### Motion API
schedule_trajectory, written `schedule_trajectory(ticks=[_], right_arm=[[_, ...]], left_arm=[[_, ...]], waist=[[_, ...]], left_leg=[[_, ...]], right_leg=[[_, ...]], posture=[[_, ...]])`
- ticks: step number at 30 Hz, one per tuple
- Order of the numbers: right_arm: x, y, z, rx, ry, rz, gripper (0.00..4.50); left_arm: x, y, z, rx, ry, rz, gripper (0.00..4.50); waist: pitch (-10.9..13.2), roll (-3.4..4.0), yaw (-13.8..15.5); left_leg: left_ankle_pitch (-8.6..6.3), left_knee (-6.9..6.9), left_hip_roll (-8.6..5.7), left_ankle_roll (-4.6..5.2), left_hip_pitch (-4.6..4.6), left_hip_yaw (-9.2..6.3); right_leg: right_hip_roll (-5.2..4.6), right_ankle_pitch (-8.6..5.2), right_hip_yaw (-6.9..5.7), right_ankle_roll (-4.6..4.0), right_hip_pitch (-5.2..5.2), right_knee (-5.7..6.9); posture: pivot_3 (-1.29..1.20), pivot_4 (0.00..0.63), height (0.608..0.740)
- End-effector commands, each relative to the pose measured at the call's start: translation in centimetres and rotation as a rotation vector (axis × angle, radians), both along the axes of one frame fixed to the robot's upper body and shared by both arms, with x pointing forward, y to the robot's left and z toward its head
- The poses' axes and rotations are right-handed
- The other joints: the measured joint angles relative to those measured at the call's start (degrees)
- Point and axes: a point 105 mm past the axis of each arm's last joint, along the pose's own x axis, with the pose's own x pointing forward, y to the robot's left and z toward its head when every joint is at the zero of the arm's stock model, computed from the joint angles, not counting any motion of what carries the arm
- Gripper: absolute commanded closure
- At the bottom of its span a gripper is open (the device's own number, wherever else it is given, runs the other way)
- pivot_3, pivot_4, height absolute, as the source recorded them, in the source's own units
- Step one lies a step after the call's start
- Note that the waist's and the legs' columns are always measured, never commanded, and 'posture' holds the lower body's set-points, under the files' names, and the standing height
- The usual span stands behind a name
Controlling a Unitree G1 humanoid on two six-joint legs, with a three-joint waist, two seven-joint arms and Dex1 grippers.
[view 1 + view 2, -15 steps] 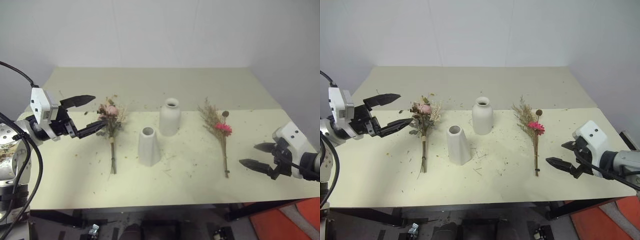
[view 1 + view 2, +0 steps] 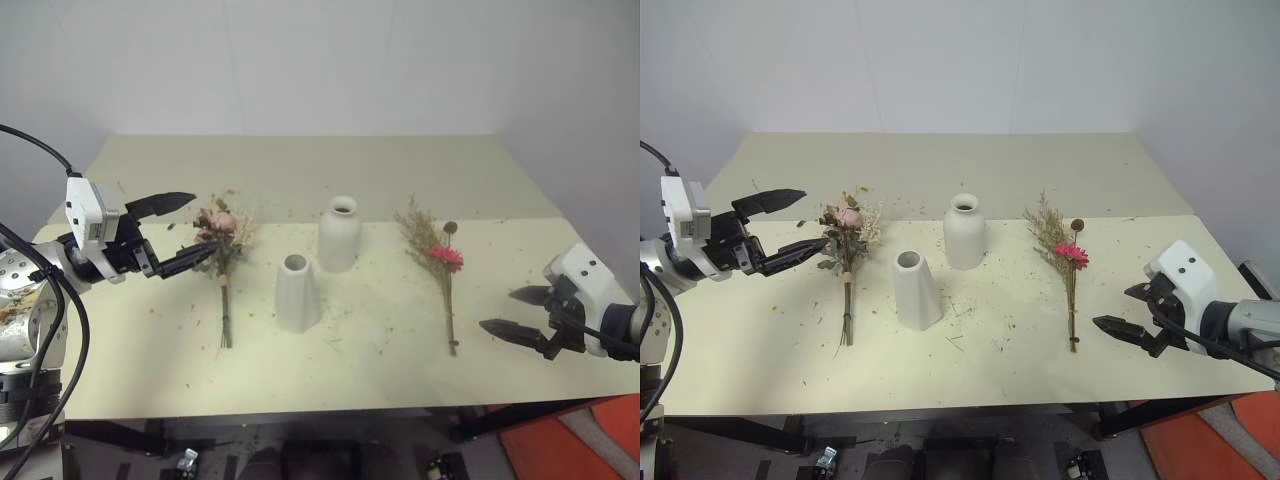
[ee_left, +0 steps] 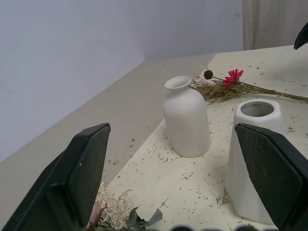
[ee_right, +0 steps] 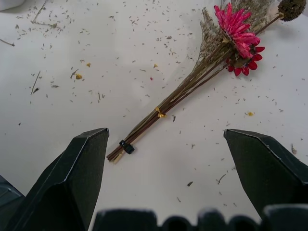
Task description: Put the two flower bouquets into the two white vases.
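The pink rose bouquet (image 2: pixel 224 268) lies flat on the cream table (image 2: pixel 300 170), left of the two white vases. My left gripper (image 2: pixel 201 223) hovers open beside its flower head, and its fingers do not touch it. The cone-shaped vase (image 2: pixel 298 293) stands upright in front of the bottle-shaped vase (image 2: pixel 340 235). The magenta daisy bouquet (image 2: pixel 446 282) lies flat to the right of the vases. My right gripper (image 2: pixel 497 309) is open just right of its stem end. In the right wrist view those stems (image 4: pixel 159 113) lie between the spread fingers (image 4: pixel 72 183), a little beyond them.
Dried flower crumbs are scattered over the table top. A white wall rises behind the far edge. The table's front edge runs well in front of both grippers. In the left wrist view the bottle vase (image 3: pixel 185 118) stands ahead, between the fingers, and the cone vase is partly hidden behind the right finger.
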Motion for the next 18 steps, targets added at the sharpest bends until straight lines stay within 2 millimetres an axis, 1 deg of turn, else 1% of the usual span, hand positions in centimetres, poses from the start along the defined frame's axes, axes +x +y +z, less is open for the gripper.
schedule_trajectory(ticks=[1,3,6,10,12,16,18], right_arm=[[1.2,0.3,2.5,0.046,-0.070,-0.038,0.01],[2.3,0.5,2.5,0.074,-0.051,-0.083,0.01],[4.6,0.7,1.7,0.087,-0.005,-0.186,0.01],[7.0,2.0,0.8,0.115,0.030,-0.271,0.01],[7.9,2.9,0.1,0.116,0.048,-0.299,0.01],[9.4,2.9,-1.9,0.088,0.082,-0.402,0.01],[9.6,3.3,-2.8,0.074,0.106,-0.402,0.01]], left_arm=[[-0.8,-1.7,1.5,0.028,-0.053,-0.075,0.00],[-1.1,-2.9,1.1,0.085,-0.051,-0.124,0.00],[-0.9,-4.6,0.9,0.141,-0.058,-0.153,0.00],[-0.6,-6.5,1.1,0.160,-0.093,-0.202,0.00],[-0.5,-7.0,1.3,0.147,-0.097,-0.217,0.00],[-0.5,-7.6,1.1,0.169,-0.099,-0.245,0.00],[-0.5,-7.6,1.1,0.170,-0.100,-0.245,0.00]], waist=[[0.0,0.00,-0.1],[0.0,0.00,-0.1],[0.0,-0.01,-0.1],[0.0,-0.01,-0.1],[0.0,-0.01,-0.1],[0.0,0.00,-0.1],[0.0,0.00,-0.1]], left_leg=[[0.00,0.00,0.00,0.00,0.00,0.00],[0.00,0.01,0.00,0.00,0.01,0.00],[0.00,0.01,0.00,0.00,0.03,0.00],[0.00,0.00,-0.04,0.00,-0.07,-0.01],[0.00,0.00,-0.06,0.00,-0.19,-0.02],[0.00,0.00,-0.08,0.01,-0.26,-0.05],[0.00,0.00,-0.09,0.01,-0.25,-0.06]], right_leg=[[0.00,0.00,0.00,0.00,0.00,0.00],[0.00,0.01,0.00,0.00,0.01,0.01],[0.01,0.03,0.00,-0.05,0.03,0.01],[0.01,0.21,0.01,-0.35,-0.07,0.01],[-0.01,0.23,0.02,-0.37,-0.16,0.00],[-0.02,0.25,0.00,-0.37,-0.20,-0.01],[-0.02,0.25,0.00,-0.37,-0.21,0.00]], posture=[[0.00,0.150,0.740],[0.00,0.150,0.740],[0.00,0.150,0.740],[0.00,0.150,0.740],[0.00,0.150,0.740],[0.00,0.150,0.740],[0.00,0.150,0.740]])
